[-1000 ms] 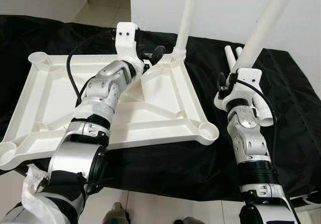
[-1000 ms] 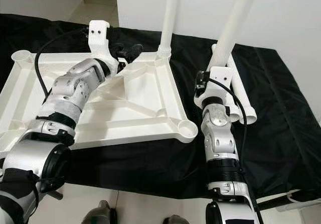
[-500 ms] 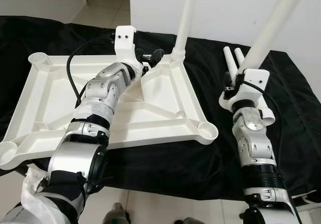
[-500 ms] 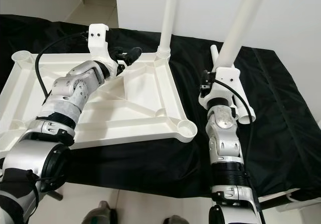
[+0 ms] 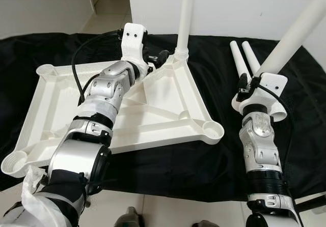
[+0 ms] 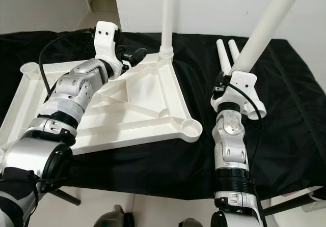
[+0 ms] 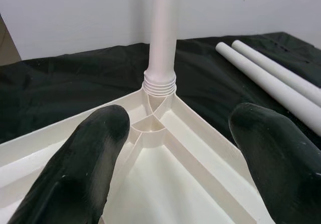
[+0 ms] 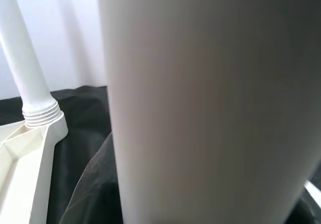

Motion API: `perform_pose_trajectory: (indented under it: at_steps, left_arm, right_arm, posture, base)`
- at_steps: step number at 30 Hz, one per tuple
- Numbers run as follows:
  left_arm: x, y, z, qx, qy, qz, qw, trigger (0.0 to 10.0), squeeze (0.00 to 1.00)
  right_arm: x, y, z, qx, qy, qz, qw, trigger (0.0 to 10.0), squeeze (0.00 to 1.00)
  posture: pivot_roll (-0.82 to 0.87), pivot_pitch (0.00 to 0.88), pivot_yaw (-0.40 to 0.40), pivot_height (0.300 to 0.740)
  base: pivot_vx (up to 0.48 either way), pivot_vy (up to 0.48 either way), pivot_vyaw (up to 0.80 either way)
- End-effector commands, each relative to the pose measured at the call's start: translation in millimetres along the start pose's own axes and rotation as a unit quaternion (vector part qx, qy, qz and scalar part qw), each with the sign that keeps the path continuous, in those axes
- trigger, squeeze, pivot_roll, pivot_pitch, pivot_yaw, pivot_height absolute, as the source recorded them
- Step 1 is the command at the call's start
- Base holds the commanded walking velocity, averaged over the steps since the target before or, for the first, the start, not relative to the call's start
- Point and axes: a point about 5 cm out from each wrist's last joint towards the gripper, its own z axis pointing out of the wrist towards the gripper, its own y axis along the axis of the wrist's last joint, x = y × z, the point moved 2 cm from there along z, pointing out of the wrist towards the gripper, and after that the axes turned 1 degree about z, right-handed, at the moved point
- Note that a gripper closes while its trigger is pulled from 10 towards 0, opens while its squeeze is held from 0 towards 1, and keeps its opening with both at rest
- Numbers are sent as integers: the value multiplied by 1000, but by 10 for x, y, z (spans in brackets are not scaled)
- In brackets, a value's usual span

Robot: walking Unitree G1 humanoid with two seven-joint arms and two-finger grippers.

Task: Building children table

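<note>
The white tabletop (image 5: 153, 110) lies upside down on a black cloth. One white leg (image 5: 184, 18) stands upright, screwed into its far right corner socket (image 7: 159, 86). My left gripper (image 5: 159, 58) hovers open over the tabletop just short of that corner, its black fingers (image 7: 95, 148) spread to either side of the socket without touching it. To the right of the tabletop, my right gripper (image 5: 245, 84) is shut on a second white leg (image 5: 295, 33), held off the cloth and leaning up and to the right. This leg (image 8: 200, 108) is close against the right wrist camera.
Two more loose legs (image 5: 244, 59) lie side by side on the black cloth (image 5: 285, 176) behind my right wrist. The near right corner socket (image 5: 213, 130) holds no leg. A white wall stands behind, and the cloth's front edge drops to tiled floor.
The head view has shifted. My right gripper has carried its leg slightly to the right, and the leg leans further over. The left gripper stays open by the corner socket.
</note>
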Motion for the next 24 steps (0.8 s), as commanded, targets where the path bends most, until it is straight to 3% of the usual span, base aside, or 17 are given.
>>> perform_pose_trajectory:
  at_steps: [1, 13, 24]
  left_arm:
    - [-1, 26, -4, 4, -22, 20, 1000, 10000, 0]
    - [9, 6, -16, -13, -10, 40, 999, 10000, 0]
    - [-81, -152, -60, -23, -22, 81, 996, 10000, 0]
  right_arm:
    - [-9, 12, -17, -8, -6, 7, 1000, 10000, 0]
    - [-38, -4, 6, -4, 9, -7, 1000, 10000, 0]
    - [-4, 41, 76, 1, 64, -43, 997, 10000, 0]
  posture:
    - [60, 0, 107, 740]
    - [59, 0, 44, 740]
    - [37, 0, -43, 740]
  base:
    - [0, 0, 0]
    - [0, 0, 0]
    - [0, 0, 0]
